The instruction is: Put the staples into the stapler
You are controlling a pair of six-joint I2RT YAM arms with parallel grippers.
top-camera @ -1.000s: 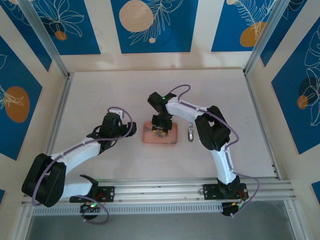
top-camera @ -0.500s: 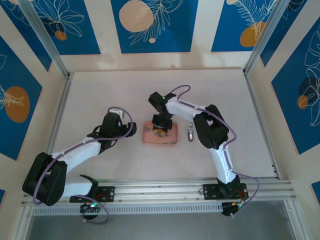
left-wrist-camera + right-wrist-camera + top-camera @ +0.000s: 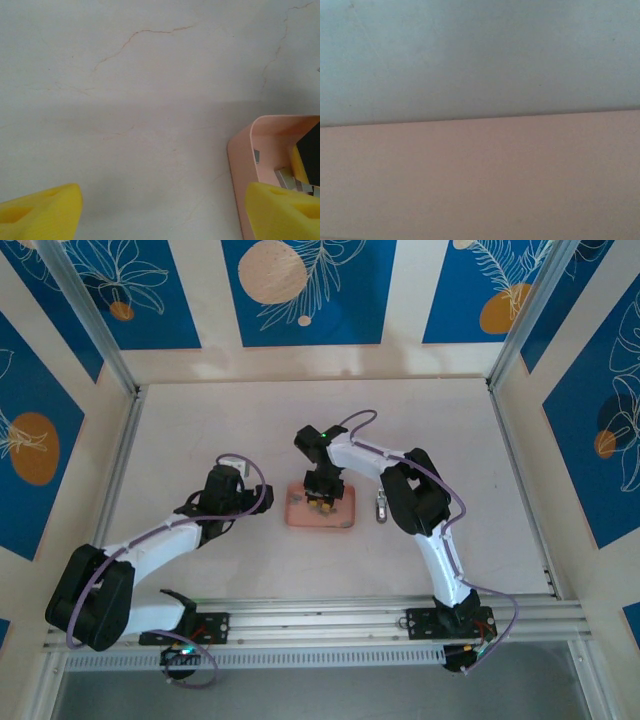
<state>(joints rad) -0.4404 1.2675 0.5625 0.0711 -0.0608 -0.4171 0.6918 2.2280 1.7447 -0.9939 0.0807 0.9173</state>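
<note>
The left gripper [image 3: 160,212] is spread wide over the bare table [image 3: 150,100] and holds nothing. The pink tray [image 3: 240,150] sits just by its right finger [image 3: 280,210]. The right gripper [image 3: 321,503] reaches down into that tray. I cannot tell if it is pinching anything. The little grey staples [image 3: 285,177] lie in the tray right beside it. The stapler [image 3: 381,505] lies near it, outside the tray.

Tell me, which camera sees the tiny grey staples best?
The left wrist camera: the staples lie as grey strips inside the pink tray, close up. From the top camera the tray is small and the right gripper hangs over its middle, so the strips are too tiny to tell. The right wrist picture shows no staples.
</note>
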